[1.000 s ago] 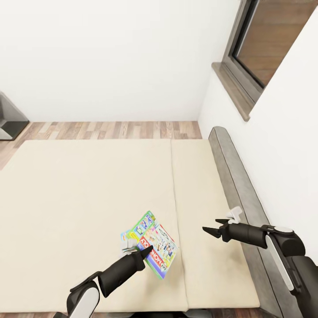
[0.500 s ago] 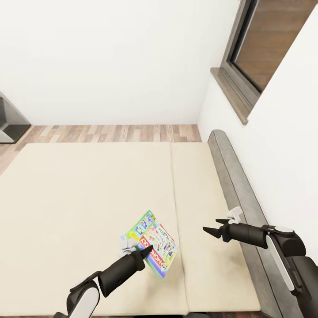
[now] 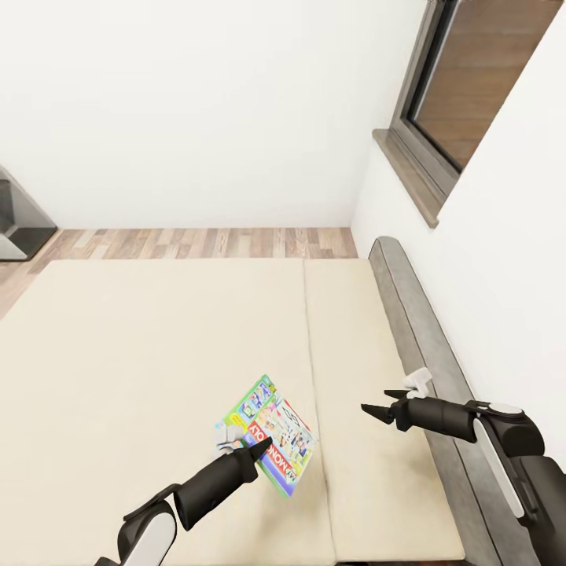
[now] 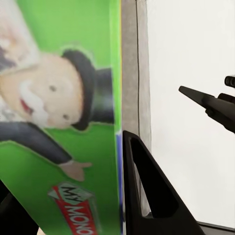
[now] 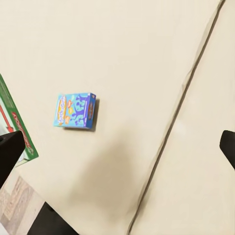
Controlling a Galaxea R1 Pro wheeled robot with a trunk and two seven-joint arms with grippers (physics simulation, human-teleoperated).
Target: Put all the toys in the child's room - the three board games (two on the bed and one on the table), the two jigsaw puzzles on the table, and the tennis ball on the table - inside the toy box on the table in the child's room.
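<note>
My left gripper is shut on a white-green Monopoly board game, holding it tilted above the beige bed. In the left wrist view the green box stands edge-on beside one black finger. A second, mostly blue board game lies flat on the mattress; in the head view it peeks out from behind the held box. My right gripper hovers open over the right half of the mattress, holding nothing. The toy box, table, puzzles and tennis ball are out of view.
The bed's dark grey headboard runs along the right wall under a wooden-framed window. A strip of wood-plank floor lies beyond the bed. A dark piece of furniture stands at the left edge.
The whole view has shifted slightly, so the camera moved. Both arms and the held board game keep the same pose.
</note>
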